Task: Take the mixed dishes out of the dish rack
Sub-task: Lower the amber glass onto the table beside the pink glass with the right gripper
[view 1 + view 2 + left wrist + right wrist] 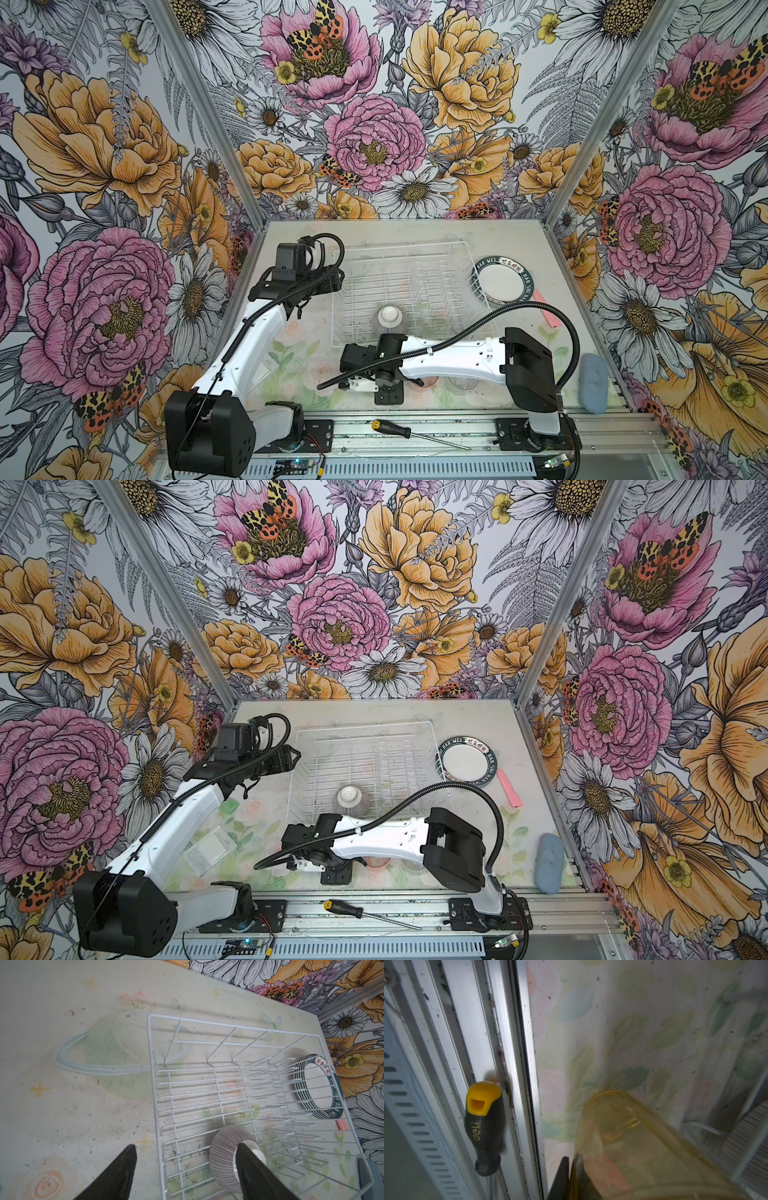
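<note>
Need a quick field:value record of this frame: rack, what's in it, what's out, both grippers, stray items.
dish rack: mid-table
in rack: ribbed bowl, upside down, near the front edge
out of rack: plates, stacked on the table right of the rack
left gripper: open, empty, at the rack's left side
right gripper: shut on yellow tumbler, in front of the rack
stray: screwdriver on the front rail

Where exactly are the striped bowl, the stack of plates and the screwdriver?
Ribbed bowl (390,319): in a top view, on its upturned white foot.
Stack of plates (503,277): in a top view, on the top plate's white centre.
Screwdriver (484,1128): right wrist view, on the handle's black grip.
</note>
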`<state>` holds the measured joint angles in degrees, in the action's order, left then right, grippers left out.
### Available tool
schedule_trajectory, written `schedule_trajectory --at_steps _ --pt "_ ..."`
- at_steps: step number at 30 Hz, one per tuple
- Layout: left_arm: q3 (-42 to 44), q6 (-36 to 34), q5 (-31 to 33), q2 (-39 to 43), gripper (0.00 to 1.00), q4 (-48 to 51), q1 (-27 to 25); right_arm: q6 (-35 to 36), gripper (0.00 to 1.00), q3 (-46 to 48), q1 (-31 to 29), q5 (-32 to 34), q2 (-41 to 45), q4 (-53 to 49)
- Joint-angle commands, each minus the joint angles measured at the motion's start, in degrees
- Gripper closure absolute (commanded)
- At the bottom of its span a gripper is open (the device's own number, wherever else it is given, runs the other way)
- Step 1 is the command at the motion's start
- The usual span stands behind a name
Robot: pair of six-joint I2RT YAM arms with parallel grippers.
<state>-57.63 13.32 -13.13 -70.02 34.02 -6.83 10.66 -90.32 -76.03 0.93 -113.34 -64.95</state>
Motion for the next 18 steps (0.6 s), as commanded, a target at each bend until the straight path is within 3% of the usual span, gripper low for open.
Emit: schedule_trajectory --at_steps 1,12,18 --pt "-0.8 -0.9 -1.0 -0.2 0.23 -1.3 0.8 0.9 0.85 -1.9 0.5 1.2 -1.2 -0.2" --pt "-1.0 -1.4 -0.8 -0.3 0.23 -0.4 0.9 0.5 0.58 -2.2 0.6 1.9 1.3 -0.2" --pt "-0.3 -2.6 2.3 -0.1 0.24 1.8 0.8 0.7 0.55 -3.4 0.8 1.4 4.7 -0.2"
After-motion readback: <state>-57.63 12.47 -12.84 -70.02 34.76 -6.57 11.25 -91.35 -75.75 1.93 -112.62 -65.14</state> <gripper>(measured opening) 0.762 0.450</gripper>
